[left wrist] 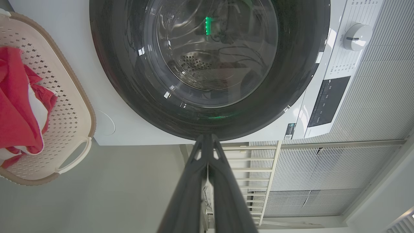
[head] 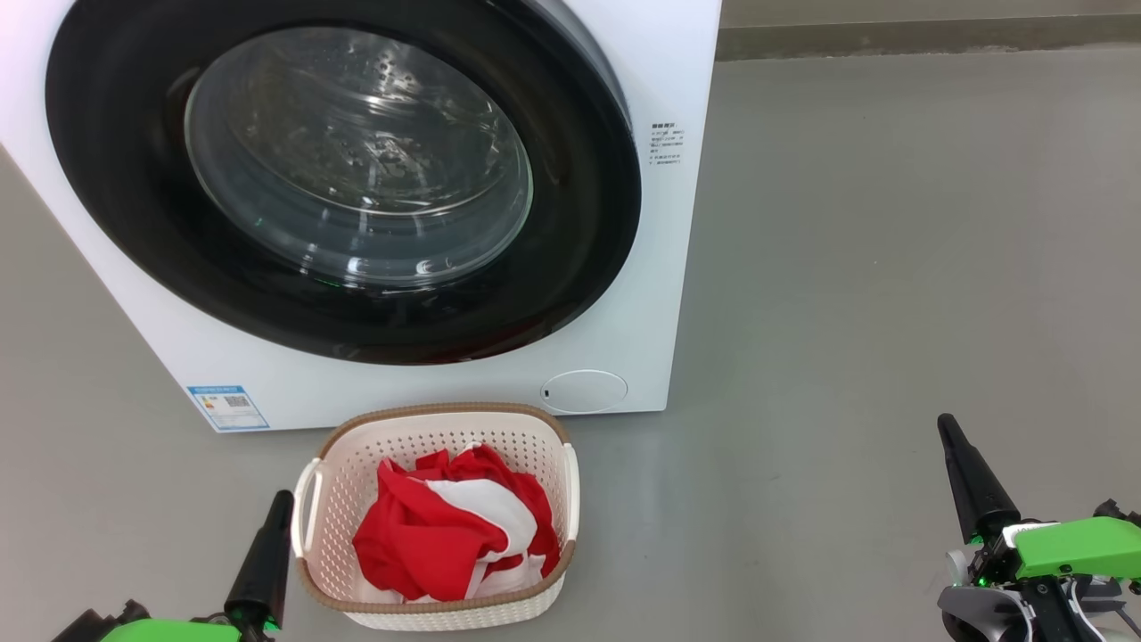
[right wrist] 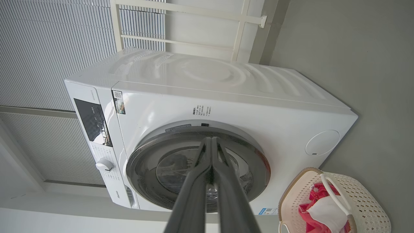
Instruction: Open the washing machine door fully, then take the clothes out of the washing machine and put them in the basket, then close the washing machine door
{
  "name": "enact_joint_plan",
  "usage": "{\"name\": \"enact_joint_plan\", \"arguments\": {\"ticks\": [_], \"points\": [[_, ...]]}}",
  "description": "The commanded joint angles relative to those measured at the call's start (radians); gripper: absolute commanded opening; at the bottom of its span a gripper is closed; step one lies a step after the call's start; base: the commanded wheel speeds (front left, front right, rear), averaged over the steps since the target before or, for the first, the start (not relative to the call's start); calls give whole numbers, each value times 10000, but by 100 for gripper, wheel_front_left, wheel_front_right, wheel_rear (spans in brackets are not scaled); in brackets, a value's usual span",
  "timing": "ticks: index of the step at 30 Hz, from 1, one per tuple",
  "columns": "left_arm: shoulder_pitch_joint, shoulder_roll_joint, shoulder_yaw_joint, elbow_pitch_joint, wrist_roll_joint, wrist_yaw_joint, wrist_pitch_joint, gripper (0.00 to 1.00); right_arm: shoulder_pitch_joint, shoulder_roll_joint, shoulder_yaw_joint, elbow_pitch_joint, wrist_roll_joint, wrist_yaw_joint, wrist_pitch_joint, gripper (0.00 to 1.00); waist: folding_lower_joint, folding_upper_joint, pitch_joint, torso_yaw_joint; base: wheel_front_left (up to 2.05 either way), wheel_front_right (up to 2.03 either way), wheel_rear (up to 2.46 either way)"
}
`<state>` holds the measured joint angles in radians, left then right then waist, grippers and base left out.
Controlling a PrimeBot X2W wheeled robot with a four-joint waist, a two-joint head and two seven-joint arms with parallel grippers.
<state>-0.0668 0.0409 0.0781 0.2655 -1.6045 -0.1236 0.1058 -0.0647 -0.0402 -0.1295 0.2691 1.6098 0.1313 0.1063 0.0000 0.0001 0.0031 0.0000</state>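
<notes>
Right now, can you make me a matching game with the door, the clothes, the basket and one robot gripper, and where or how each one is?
Things
1. washing machine door
2. clothes
3. basket
4. left gripper

Places or states
A. heaped inside the basket
B. shut, fingers together, beside the basket
C. closed on the washing machine
D. standing on the grey floor, in front of the machine

Pairs: 1-C, 2-A, 3-D, 4-B

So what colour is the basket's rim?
Basket rim is brown; best in the head view.
</notes>
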Motion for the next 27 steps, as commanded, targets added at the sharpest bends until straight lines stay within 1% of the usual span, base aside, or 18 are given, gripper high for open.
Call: {"name": "enact_joint_plan", "arguments": {"ticks": [1,27], "points": [[-413,101,357,-204,-41,-71,75,0,-433,-108,157,-244,-13,-6,69,0,0,-1,0,0,0,0,0],[-413,98,361,-204,-37,-71,78,0,-433,-105,153,-244,-17,-6,72,0,0,-1,0,0,0,0,0]]}}
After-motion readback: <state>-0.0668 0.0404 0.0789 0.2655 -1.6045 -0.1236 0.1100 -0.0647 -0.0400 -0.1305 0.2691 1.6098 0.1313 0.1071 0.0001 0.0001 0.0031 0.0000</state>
